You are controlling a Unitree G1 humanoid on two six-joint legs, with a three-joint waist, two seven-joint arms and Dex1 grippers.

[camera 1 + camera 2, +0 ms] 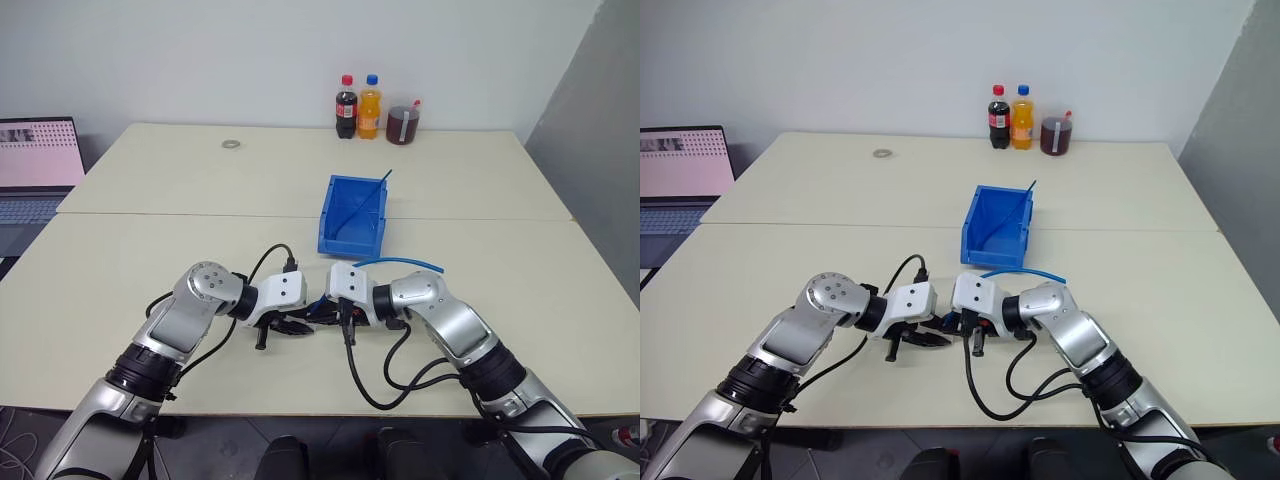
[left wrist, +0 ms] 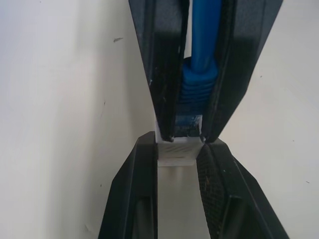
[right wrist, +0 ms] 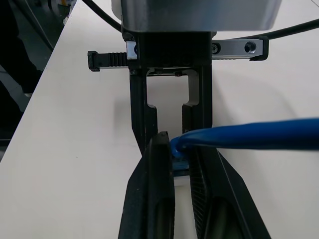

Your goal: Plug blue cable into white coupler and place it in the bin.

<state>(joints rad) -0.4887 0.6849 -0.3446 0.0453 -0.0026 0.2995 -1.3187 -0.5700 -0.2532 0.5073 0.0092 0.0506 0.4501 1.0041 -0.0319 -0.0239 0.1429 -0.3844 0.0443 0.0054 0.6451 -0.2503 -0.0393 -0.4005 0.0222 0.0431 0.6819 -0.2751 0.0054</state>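
Note:
My two grippers meet tip to tip low over the near table. The left gripper point(image 2: 175, 149) is shut on the white coupler point(image 2: 175, 154), a small white block between its black fingers. Facing it, the right gripper point(image 3: 177, 149) is shut on the blue cable's plug and ribbed boot point(image 2: 198, 89). The clear plug point(image 2: 188, 122) touches the coupler's end; how deep it sits I cannot tell. The cable point(image 1: 400, 262) arcs back over the right wrist. The bin point(image 1: 372, 226) stands beyond the grippers, with a thin dark blue strand leaning inside.
Two drink bottles point(image 1: 346, 105) and a dark jar point(image 1: 403, 125) stand at the table's far edge. A laptop point(image 1: 35, 165) sits off to the left. A small ring point(image 1: 232, 144) lies on the far table. Black wires point(image 1: 385, 385) loop near my right arm.

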